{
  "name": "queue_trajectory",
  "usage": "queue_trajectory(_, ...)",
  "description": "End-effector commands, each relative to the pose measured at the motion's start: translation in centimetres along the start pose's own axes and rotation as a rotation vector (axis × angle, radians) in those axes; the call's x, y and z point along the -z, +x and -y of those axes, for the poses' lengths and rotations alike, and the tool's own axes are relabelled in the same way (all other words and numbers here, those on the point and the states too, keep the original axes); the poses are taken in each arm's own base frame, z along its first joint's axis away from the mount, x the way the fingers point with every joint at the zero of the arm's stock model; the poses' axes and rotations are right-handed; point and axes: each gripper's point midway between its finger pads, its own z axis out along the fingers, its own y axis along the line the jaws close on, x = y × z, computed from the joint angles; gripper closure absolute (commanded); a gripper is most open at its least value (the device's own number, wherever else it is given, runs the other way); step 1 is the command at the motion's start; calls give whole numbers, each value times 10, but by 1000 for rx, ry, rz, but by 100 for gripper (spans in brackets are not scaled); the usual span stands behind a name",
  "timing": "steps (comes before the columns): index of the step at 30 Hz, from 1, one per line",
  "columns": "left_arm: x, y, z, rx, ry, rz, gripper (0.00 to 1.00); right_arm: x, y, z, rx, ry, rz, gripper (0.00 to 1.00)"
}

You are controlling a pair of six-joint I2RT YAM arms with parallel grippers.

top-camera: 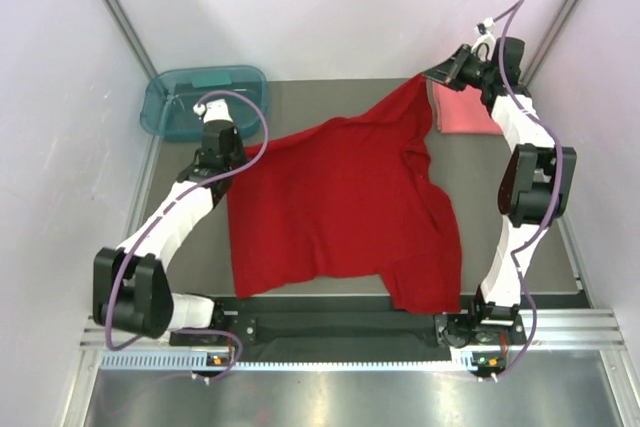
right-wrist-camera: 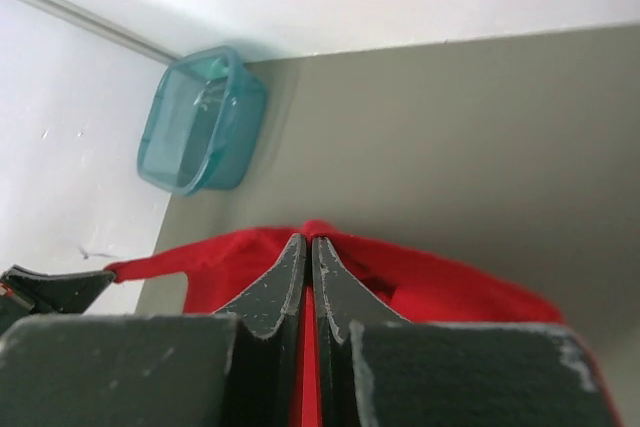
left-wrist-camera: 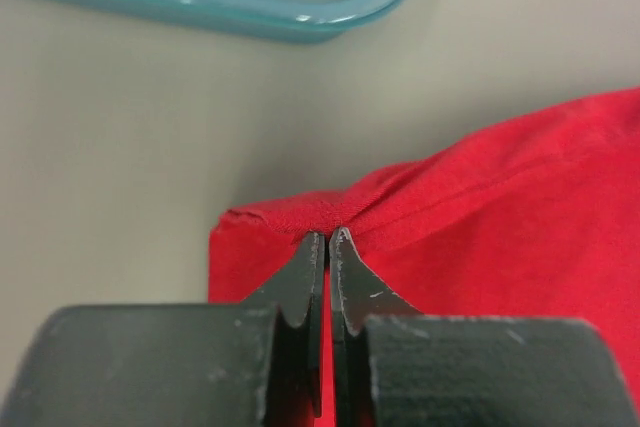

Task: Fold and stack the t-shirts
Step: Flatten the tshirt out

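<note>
1. The table [top-camera: 200, 247] has a dull grey-green top, closed in by plain white walls [top-camera: 330, 7] at the back and on both sides. A metal rail [top-camera: 560, 332] runs along its near edge by the arm bases.
2. A teal translucent tub [top-camera: 160, 107] sits in the far left corner.
3. The red t-shirt [top-camera: 340, 207] spreads across the middle of the table.
4. The left hand [top-camera: 236, 159] is clamped on the shirt's far left corner. The right hand [top-camera: 437, 75] is clamped on its far right corner.
5. Only the overhead view shows the coral-pink t-shirt [top-camera: 468, 112], a folded rectangle at the far right, just beside the right arm.
6. The left wrist view shows that hand's fingers pinching a seamed edge well above the table, with the tub's rim beyond.
7. Only the right wrist view shows its corner held high above the table, red cloth stretching away to the left.
</note>
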Motion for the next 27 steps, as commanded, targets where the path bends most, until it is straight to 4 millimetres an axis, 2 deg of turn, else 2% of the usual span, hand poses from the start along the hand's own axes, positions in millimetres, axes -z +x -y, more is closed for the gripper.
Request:
queue_trajectory(1, -7, -56, 8, 46, 32, 158, 100, -5, -38, -22, 140, -55, 57, 100)
queue_trajectory(3, -9, -65, 5, 51, 28, 167, 100, -5, -49, -32, 154, -62, 69, 100)
queue_trajectory(6, 6, -104, 11, 52, 53, 238, 100, 1, -63, -52, 182, -83, 86, 100)
queue_trajectory(7, 12, -113, 12, 52, 59, 259, 100, 11, -71, -70, 207, -98, 107, 100)
queue_trajectory(9, 33, -136, 13, 58, 74, 314, 100, 23, -80, -91, 242, -119, 139, 100)
queue_trajectory(10, 45, -150, 13, 57, 80, 349, 100, 42, -90, -121, 286, -147, 180, 100)
queue_trajectory(12, 81, -182, 13, 61, 99, 442, 100, 59, -97, -149, 331, -176, 223, 100)
queue_trajectory(13, 94, -192, 11, 59, 98, 471, 100, 82, -105, -181, 372, -202, 264, 100)
queue_trajectory(15, 138, -223, 8, 56, 113, 571, 100, 103, -107, -208, 410, -223, 305, 100)
queue_trajectory(16, 152, -229, 6, 49, 114, 591, 100, 129, -110, -241, 454, -249, 350, 100)
queue_trajectory(18, 199, -252, -1, 55, 121, 691, 100, 153, -108, -267, 491, -272, 391, 100)
queue_trajectory(19, 213, -257, -3, 56, 125, 715, 100, 179, -106, -297, 534, -293, 432, 100)
queue_trajectory(21, 256, -270, -11, 66, 135, 799, 100, 205, -101, -322, 570, -302, 475, 100)
queue_trajectory(22, 271, -273, -14, 72, 139, 826, 100, 233, -94, -349, 616, -319, 515, 100)
queue_trajectory(23, 295, -277, -19, 82, 146, 869, 100, 246, -91, -362, 638, -322, 541, 100)
queue_trajectory(24, 315, -282, -22, 86, 152, 908, 100, 275, -82, -389, 682, -344, 584, 100)
queue_trajectory(25, 338, -283, -27, 98, 162, 953, 100, 288, -76, -401, 700, -355, 604, 100)
queue_trajectory(26, 352, -285, -30, 102, 168, 976, 100, 301, -71, -411, 716, -361, 630, 100)
queue_trajectory(27, 374, -289, -34, 111, 178, 1019, 100, 328, -58, -435, 756, -388, 671, 100)
